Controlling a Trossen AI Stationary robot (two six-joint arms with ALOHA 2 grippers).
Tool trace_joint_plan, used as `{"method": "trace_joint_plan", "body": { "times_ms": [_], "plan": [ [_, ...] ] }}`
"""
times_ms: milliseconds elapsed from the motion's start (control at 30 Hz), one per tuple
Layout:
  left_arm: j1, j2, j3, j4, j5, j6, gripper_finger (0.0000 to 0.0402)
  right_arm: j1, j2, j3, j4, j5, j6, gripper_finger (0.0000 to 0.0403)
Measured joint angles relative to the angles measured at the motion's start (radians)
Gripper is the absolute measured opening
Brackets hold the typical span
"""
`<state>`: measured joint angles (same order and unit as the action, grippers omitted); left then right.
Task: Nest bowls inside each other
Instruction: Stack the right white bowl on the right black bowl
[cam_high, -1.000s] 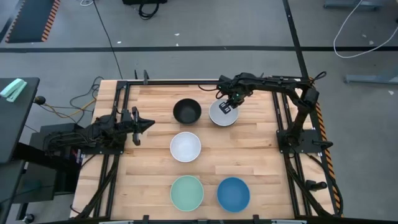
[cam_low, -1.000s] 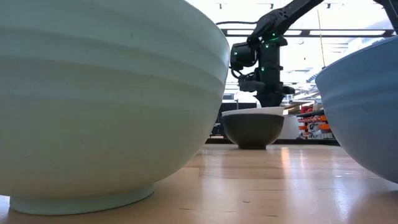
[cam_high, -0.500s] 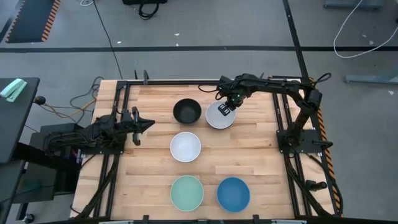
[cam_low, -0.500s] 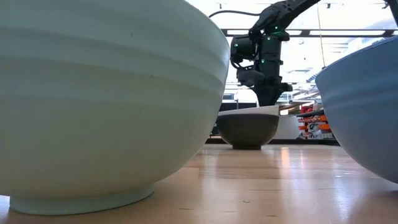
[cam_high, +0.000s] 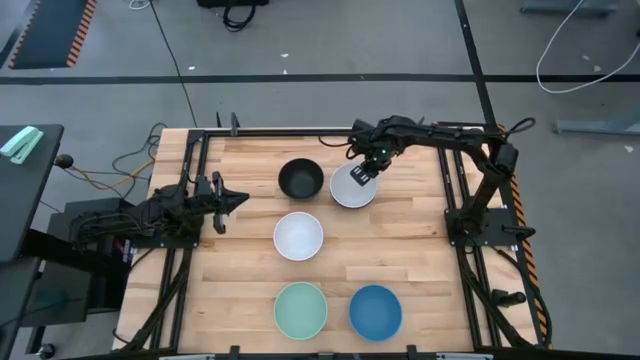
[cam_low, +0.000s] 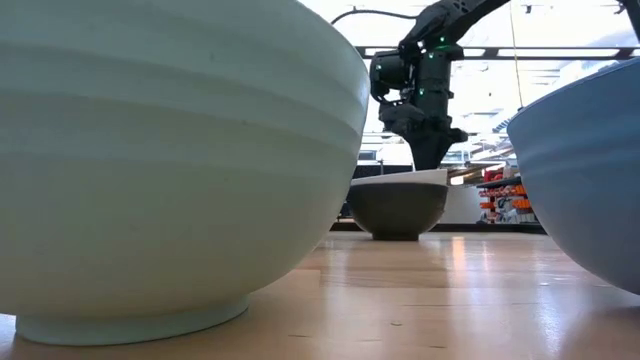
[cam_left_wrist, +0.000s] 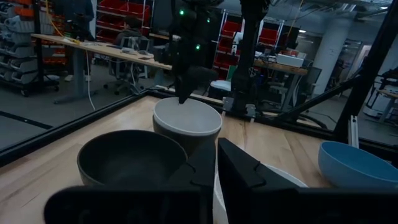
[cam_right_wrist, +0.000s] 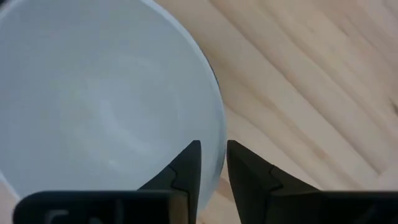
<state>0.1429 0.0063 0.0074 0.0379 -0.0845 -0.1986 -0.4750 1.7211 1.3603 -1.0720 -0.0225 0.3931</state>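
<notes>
Five bowl shapes show in the high view. A black bowl (cam_high: 300, 179) sits at the far middle of the table. Beside it a white bowl (cam_high: 350, 188) lies inside a second black bowl (cam_low: 397, 210). Another white bowl (cam_high: 298, 236) stands at the centre, and the mint bowl (cam_high: 301, 309) and blue bowl (cam_high: 375, 312) stand near the near edge. My right gripper (cam_high: 366, 172) is over the nested white bowl's far right rim, part open. My left gripper (cam_high: 238, 200) waits shut at the table's left edge. My right gripper has loosed the nested white bowl's rim (cam_right_wrist: 219, 140) on its far right side, one finger (cam_right_wrist: 186, 165) inside the bowl and one outside. It comes from above, pointing down. The white bowl sits tilted in the black bowl, its far right side (cam_low: 440, 172) raised.
The table's metal frame rails (cam_high: 455, 190) run along the left and right sides. Bare wood (cam_high: 400, 250) lies between the far pair of bowls and the near pair. The room beyond holds shelves and desks.
My right gripper has shifted a little toward the table's left edge, letting go of the white bowl's rim. The nested white and black bowls have slid with it toward the lone black bowl. The white bowl's far right side now stands higher than its other side.
</notes>
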Motion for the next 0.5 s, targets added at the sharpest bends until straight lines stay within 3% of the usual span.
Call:
{"method": "trace_joint_plan", "body": {
  "times_ms": [300,500],
  "plan": [
    [0.000,0.000,0.000,-0.004,0.000,-0.005,0.0014,0.016,-0.053,0.054,-0.046,0.028,-0.004,0.0078],
    [0.000,0.000,0.000,-0.006,0.000,-0.021,0.0021,0.021,-0.106,0.047,-0.063,0.054,0.020,0.0037]
  ]
}}
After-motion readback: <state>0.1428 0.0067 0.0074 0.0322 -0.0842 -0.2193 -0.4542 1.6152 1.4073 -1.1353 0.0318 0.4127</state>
